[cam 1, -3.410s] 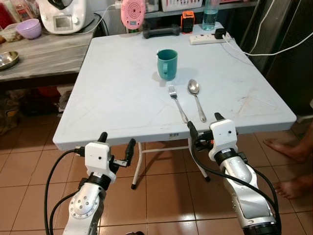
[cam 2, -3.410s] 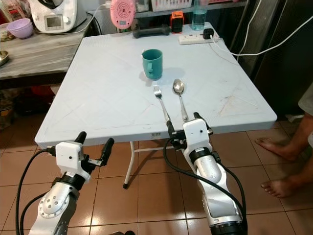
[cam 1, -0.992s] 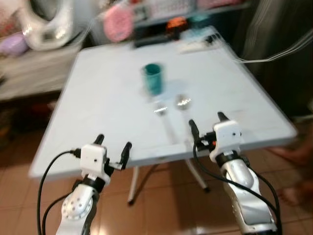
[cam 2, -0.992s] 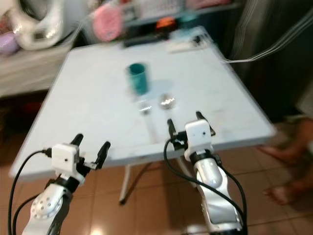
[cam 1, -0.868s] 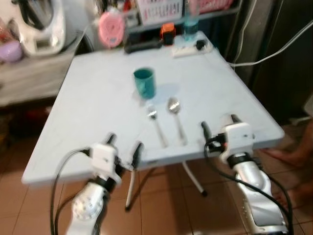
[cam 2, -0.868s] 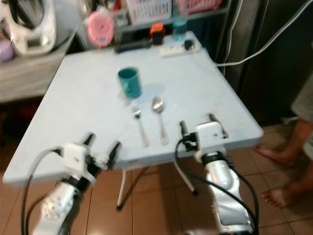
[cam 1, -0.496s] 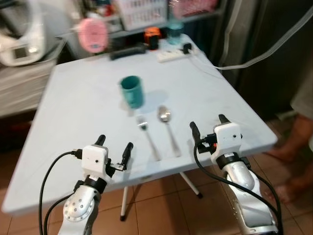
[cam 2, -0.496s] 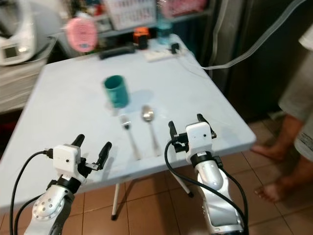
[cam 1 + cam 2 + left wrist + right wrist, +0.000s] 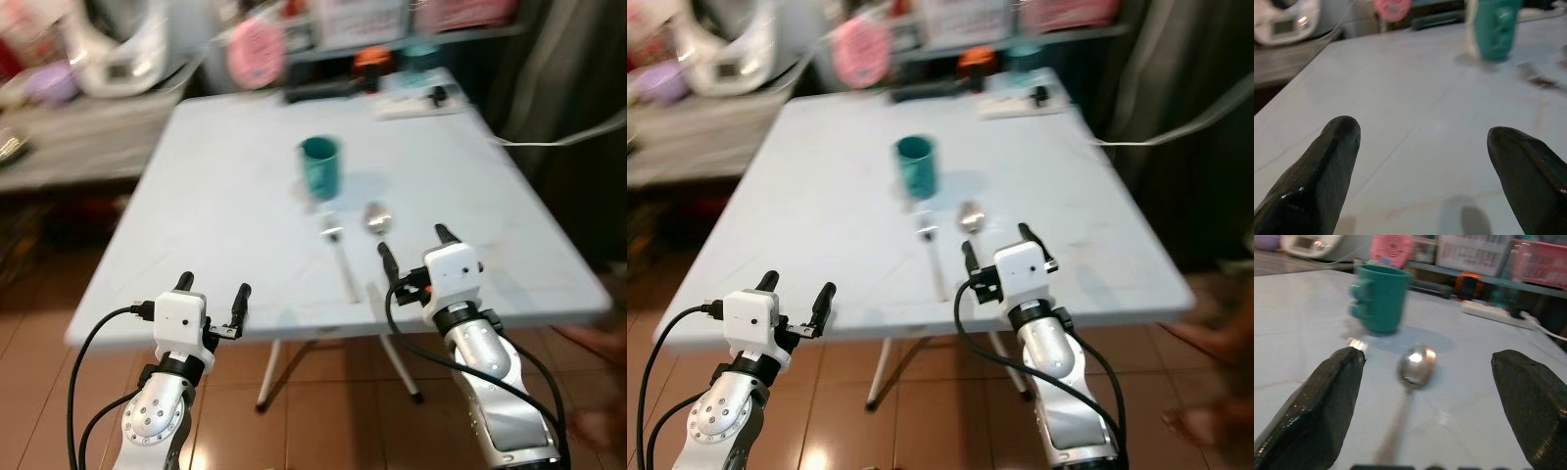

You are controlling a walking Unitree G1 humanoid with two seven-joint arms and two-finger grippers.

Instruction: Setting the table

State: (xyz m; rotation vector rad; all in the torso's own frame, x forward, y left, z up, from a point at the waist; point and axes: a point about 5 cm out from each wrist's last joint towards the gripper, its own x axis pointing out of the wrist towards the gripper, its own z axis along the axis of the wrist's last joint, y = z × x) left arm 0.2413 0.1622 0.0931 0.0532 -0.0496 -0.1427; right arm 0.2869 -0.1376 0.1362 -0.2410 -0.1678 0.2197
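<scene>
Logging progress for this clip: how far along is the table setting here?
Laid out: teal cup, fork and spoon side by side on the table. In hand: nothing; left gripper and right gripper are open at the near edge. No plate visible.

A teal mug [image 9: 320, 165] is seen on the white table [image 9: 216, 215], with a fork [image 9: 336, 252] and spoon [image 9: 377, 221] set just beyond the right gripper [image 9: 415, 251]. The left gripper [image 9: 214, 297] is held open at the near edge.

Whole scene motion-blurred — fork [image 9: 338, 257] smeared, back-shelf clutter [image 9: 362, 20] unreadable, a person's foot [image 9: 1215, 338] cut off
</scene>
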